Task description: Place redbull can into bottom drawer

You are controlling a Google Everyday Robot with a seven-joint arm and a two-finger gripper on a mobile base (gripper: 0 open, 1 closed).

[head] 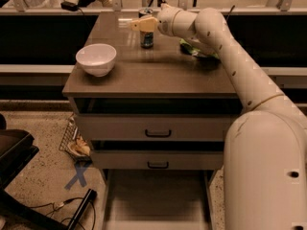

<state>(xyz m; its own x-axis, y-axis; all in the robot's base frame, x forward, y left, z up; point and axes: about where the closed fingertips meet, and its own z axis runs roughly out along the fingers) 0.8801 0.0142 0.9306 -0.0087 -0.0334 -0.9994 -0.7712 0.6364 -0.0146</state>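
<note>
The redbull can [147,38] stands upright at the back middle of the cabinet top [158,73]; its silver top shows just above my gripper. My gripper [140,24] reaches in from the right and sits at the can's upper part, crossing in front of it. I cannot tell whether it touches the can. The bottom drawer [156,198] is pulled out at the foot of the cabinet, a wide shallow tray with a plain floor and nothing in it.
A white bowl [96,59] sits on the left of the cabinet top. A green snack bag [193,48] lies behind my arm at the back right. Two upper drawers with black handles [158,133] are closed. A wire basket [72,138] and cables lie on the floor at left.
</note>
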